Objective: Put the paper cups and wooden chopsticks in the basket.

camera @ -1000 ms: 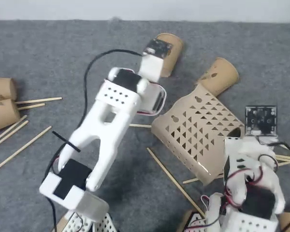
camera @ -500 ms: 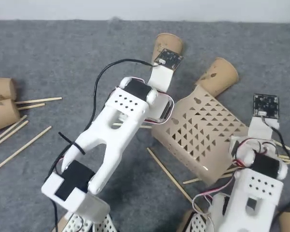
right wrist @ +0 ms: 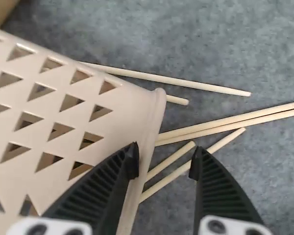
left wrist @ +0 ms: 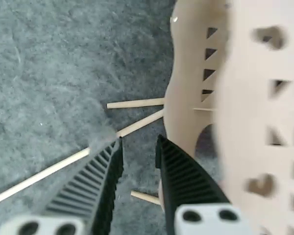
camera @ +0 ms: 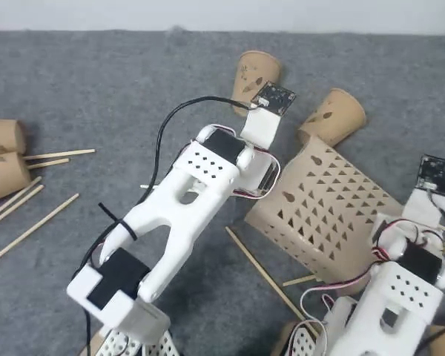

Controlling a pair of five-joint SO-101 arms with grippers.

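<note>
Right wrist view: my right hand (right wrist: 164, 149) hangs parted over chopsticks (right wrist: 225, 122) beside the tipped basket (right wrist: 63, 122) (light, stiff, roll-prone; pinch mid-length). Left hand (left wrist: 138, 142) is parted too. Paper cups (camera: 332, 117) lie at the basket's 12 o'clock.

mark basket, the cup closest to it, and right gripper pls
basket (camera: 334, 200), high view, on its perforated side wall.
paper cup (camera: 332, 116), high view, on the middle of its side.
right gripper (right wrist: 164, 155), right wrist view, midway between its open fingertips.
</note>
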